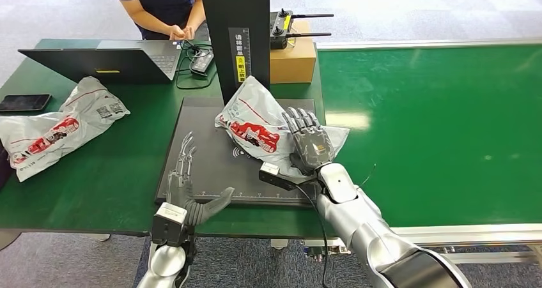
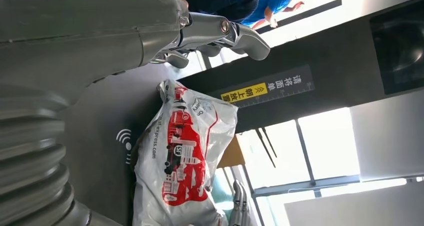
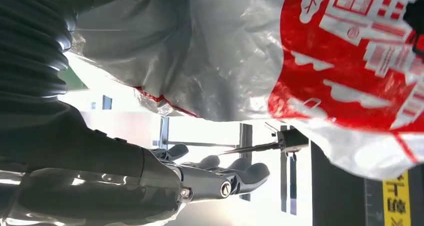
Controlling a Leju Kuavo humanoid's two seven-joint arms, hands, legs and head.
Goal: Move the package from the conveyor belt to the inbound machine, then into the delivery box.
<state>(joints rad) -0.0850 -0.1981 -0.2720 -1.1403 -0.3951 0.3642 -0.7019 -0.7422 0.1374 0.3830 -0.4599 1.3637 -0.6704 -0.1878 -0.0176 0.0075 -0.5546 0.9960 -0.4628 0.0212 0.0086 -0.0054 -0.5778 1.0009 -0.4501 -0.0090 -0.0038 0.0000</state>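
Crinkled white plastic printed in red: the package (image 1: 255, 125) lies on the dark scanning pad of the inbound machine (image 1: 204, 166), its far corner propped against the machine's black upright column (image 1: 240, 32) at twelve o'clock. My right hand (image 1: 310, 144) rests flat, fingers spread, on the package's edge at about four o'clock, at the pad's right border where it meets the green conveyor belt (image 1: 434, 122); from the head view I cannot tell whether the hand is gripping the bag or only lying on it, and my right wrist view has the plastic pressed close against the ribbed cover with the fingers (image 3: 235, 176) loose in open air. My left hand (image 1: 185, 186) hovers released, fingers apart, over the pad's near-left corner at eight o'clock, holding nothing, with bare pad between it and the package. The belt stretches wide toward three o'clock. At nine o'clock a second printed bag (image 1: 57, 125) lies on the green table (image 1: 115, 179) beside a phone (image 1: 24, 102), well apart from the pad. Beyond, at eleven o'clock, a person (image 1: 160, 7) sits at a laptop (image 1: 108, 61); a cardboard box (image 1: 293, 59) sits at one o'clock behind the column.
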